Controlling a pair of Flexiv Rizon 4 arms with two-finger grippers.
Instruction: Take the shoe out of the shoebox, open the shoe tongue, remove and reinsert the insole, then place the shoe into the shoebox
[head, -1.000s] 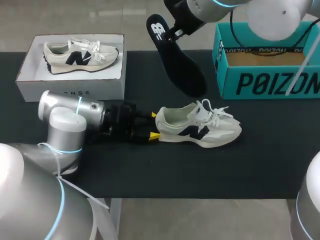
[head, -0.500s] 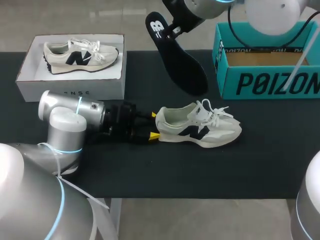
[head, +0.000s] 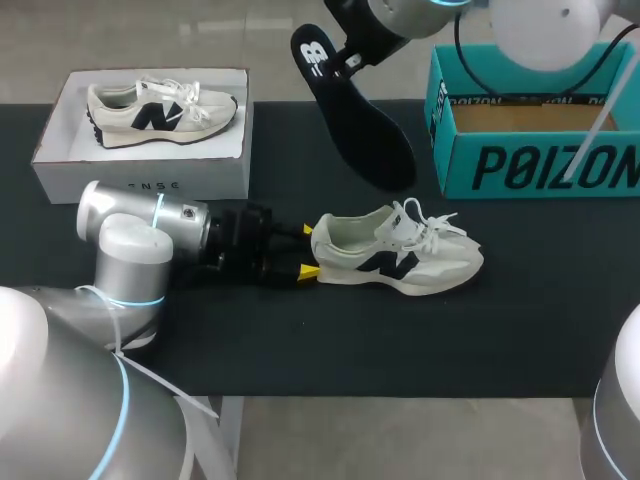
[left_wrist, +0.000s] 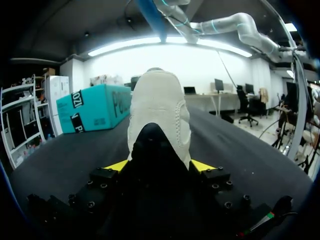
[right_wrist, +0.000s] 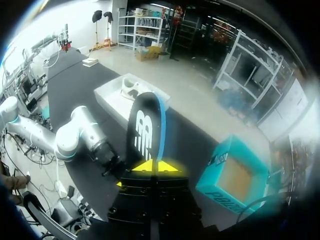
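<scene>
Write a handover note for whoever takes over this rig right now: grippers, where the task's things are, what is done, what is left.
Left gripper: shut on the heel of the shoe, which stands on the table.
Right gripper: shut on the insole, held in the air above the table.
Teal shoebox: open, far right of table. White box: holds a second shoe.
Done: shoe out, insole removed.
Left: reinsert insole, box the shoe.
</scene>
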